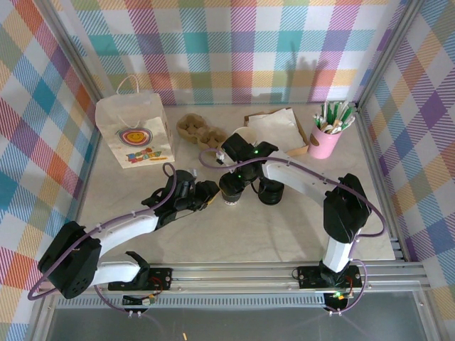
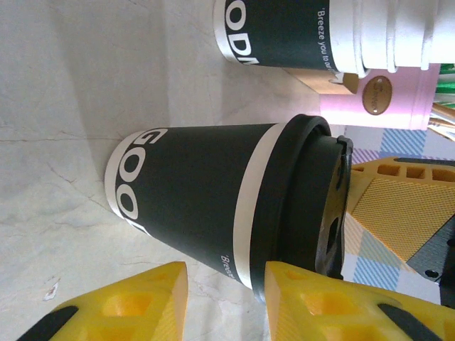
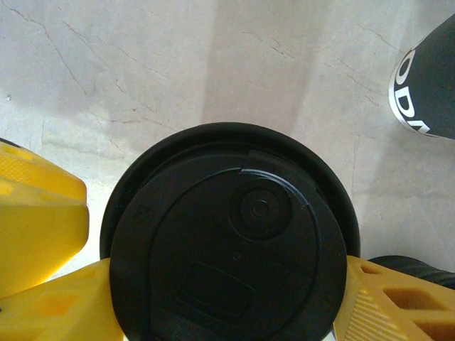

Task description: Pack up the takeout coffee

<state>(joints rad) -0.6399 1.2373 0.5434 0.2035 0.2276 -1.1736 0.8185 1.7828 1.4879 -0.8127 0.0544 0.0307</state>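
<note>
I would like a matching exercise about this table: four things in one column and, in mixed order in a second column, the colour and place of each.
1 takeout coffee
2 paper bag
3 stick holder
4 pulp tray

A pink, rear right
B brown, rear middle
C white, rear left
D black lid, table centre

Pairs: 1-D, 2-C, 3-A, 4-B

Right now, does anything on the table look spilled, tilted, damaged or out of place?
Nothing stands out. The takeout coffee stands upright on the table with its black lid seated evenly, and no spill shows around it. The pink cup at the back also stands upright.
</note>
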